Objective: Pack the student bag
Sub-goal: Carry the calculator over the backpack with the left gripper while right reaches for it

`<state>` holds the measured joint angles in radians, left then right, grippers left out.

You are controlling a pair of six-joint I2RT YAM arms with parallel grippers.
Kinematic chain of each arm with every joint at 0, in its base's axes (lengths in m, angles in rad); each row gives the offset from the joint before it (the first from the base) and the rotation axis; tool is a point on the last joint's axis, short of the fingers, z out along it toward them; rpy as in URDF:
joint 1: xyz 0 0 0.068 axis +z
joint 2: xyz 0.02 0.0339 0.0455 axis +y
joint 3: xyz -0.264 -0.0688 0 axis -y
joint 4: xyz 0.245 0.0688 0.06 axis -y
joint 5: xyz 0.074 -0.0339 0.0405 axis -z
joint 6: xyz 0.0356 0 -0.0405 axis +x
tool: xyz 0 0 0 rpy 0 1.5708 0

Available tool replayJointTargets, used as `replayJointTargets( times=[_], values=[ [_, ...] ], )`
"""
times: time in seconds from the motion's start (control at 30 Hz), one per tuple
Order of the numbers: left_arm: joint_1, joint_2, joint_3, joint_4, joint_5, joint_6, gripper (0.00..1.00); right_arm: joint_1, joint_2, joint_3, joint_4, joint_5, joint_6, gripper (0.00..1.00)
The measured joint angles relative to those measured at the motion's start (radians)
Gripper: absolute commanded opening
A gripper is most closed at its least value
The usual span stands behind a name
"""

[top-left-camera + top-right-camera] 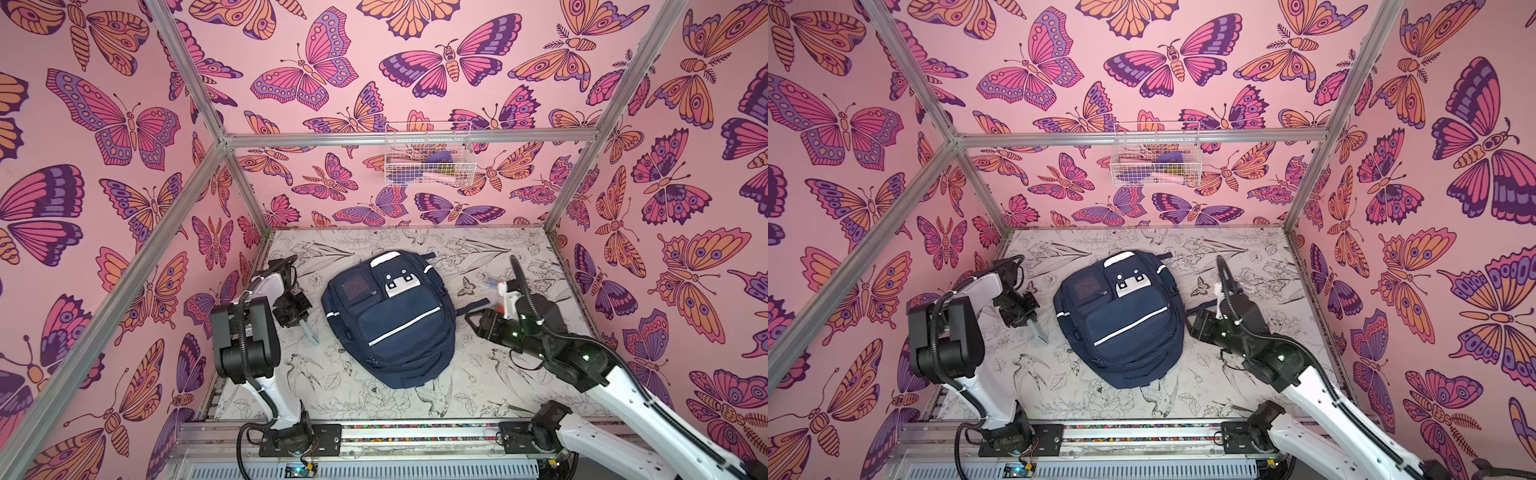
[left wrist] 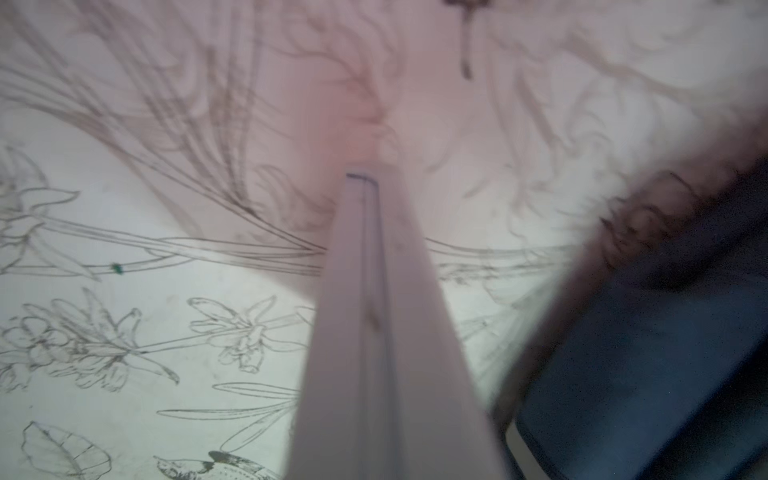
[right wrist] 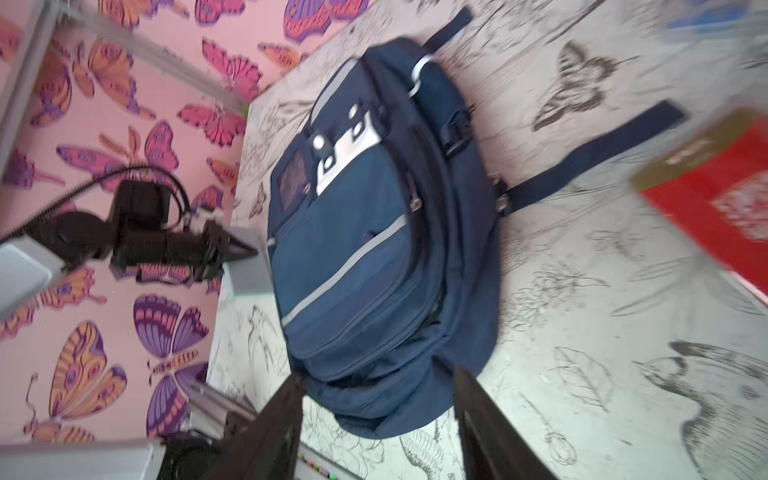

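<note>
The student bag [image 1: 390, 320] [image 1: 1121, 320] lies flat on its back in the middle of the table, navy with white stripes and a dotted white patch facing up. My left gripper [image 1: 303, 321] [image 2: 363, 178] points down at the table just off the bag's left side, its black fingers shut on a pale grey object. My right gripper [image 1: 469, 320] [image 3: 378, 374] hovers off the bag's right side beside a loose dark strap [image 3: 590, 153]. Its black fingers stand open and empty, aimed at the bag [image 3: 374, 232].
A white wire basket [image 1: 428, 153] with small items hangs on the back wall. A red box [image 3: 715, 199] lies on the table to the right of the bag, by my right arm. Pink butterfly walls and metal posts close in three sides.
</note>
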<state>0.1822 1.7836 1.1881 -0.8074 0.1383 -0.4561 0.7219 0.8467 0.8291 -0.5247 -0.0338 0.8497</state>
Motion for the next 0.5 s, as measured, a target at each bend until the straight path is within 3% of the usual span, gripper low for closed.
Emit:
replayJointTargets(
  times=[0.17,0.5],
  values=[
    [-0.071,-0.097,-0.002,0.001,0.065,-0.005,0.0,0.205,0.206,0.064,0.082,0.048,-0.05,0.59],
    [-0.178,-0.31,-0.021,0.0,0.265,-0.122,0.05,0.384,0.521,0.309,0.221,0.123,-0.182,0.7]
  ],
)
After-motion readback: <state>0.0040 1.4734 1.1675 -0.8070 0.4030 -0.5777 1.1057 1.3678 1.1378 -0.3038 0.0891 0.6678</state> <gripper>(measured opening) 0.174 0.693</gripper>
